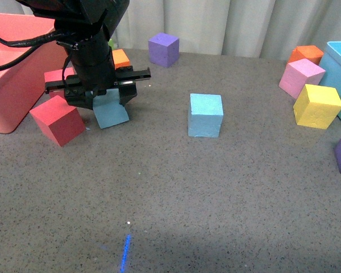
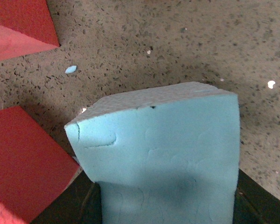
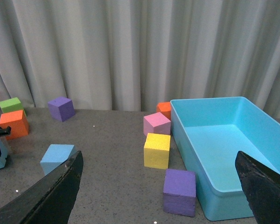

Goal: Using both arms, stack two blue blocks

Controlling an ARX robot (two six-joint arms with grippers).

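My left gripper [image 1: 105,105] is shut on a sky-blue block [image 1: 111,112], tilted, at or just above the grey table at the left. In the left wrist view this block [image 2: 158,154] fills the space between the black fingers [image 2: 67,205]. The other blue block [image 1: 205,115] sits alone mid-table, to the right of the held one, and shows in the right wrist view [image 3: 58,154]. My right gripper [image 3: 161,196] is open and empty, high above the table, out of the front view.
Red cubes [image 1: 58,119] lie against the held block's left. A pink bin [image 1: 11,74] stands far left. Orange [image 1: 120,58] and purple [image 1: 163,49] cubes sit behind. Pink [image 1: 301,78], yellow [image 1: 317,106], purple [image 3: 179,191] cubes and the teal bin [image 3: 224,140] are at the right.
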